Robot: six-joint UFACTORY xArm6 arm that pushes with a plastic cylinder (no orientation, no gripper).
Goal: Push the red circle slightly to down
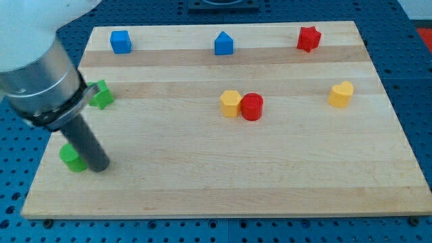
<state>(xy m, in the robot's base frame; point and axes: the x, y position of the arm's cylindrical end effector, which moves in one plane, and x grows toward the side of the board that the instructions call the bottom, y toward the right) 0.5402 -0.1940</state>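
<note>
The red circle [252, 106] sits near the middle of the wooden board [223, 175], touching a yellow hexagon block [231, 103] on its left. My tip [98, 166] rests on the board at the view's lower left, right beside a green block [71, 158] that the rod partly hides. The tip is far to the left of the red circle and lower in the view.
A green star [102, 94] lies at the left, partly behind the arm. A blue cube [121, 42], a blue house-shaped block [224, 44] and a red star [308, 38] line the top. A yellow heart-like block [341, 94] sits at the right.
</note>
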